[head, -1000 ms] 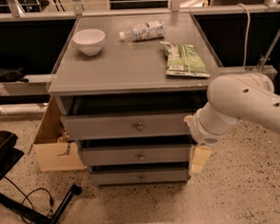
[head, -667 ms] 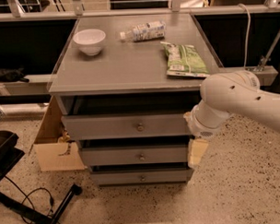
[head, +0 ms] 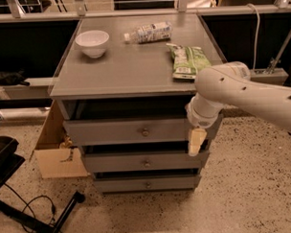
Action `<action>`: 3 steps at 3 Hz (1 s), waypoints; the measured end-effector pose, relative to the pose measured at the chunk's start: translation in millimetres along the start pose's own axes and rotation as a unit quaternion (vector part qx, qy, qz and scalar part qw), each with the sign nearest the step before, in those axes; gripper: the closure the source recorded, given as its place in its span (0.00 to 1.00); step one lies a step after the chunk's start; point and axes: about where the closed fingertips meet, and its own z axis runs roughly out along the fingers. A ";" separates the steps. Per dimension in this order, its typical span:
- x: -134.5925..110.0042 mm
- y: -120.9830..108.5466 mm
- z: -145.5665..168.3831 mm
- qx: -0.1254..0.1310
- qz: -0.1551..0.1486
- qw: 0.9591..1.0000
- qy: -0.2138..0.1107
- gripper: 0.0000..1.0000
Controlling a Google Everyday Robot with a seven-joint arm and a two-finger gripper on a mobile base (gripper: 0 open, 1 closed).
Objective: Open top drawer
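Observation:
The top drawer (head: 117,131) is the uppermost of three grey fronts in the cabinet, with a small round metal knob (head: 145,133) at its centre. A dark gap shows between it and the tabletop. The middle drawer (head: 137,163) and bottom drawer (head: 143,184) sit below it with the same knobs. My gripper (head: 196,141) hangs from the white arm (head: 230,89) in front of the top drawer's right end. It is well to the right of the knob and reaches down to the middle drawer's top edge.
On the cabinet top (head: 129,71) are a white bowl (head: 92,42), a lying bottle (head: 149,32) and a green bag (head: 188,61). A cardboard box (head: 56,152) stands at the cabinet's left. A black stand and cables (head: 39,218) lie on the floor at the lower left.
The arm and gripper have moved left and slightly up, closer to the right end of the top drawer. The drawers have not moved.

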 end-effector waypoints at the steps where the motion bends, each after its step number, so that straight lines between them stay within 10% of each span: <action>1: -10.1 -19.6 21.8 0.004 -0.009 1.000 0.014 0.00; 3: -13.0 1.9 47.5 -0.031 -0.014 0.999 0.030 0.47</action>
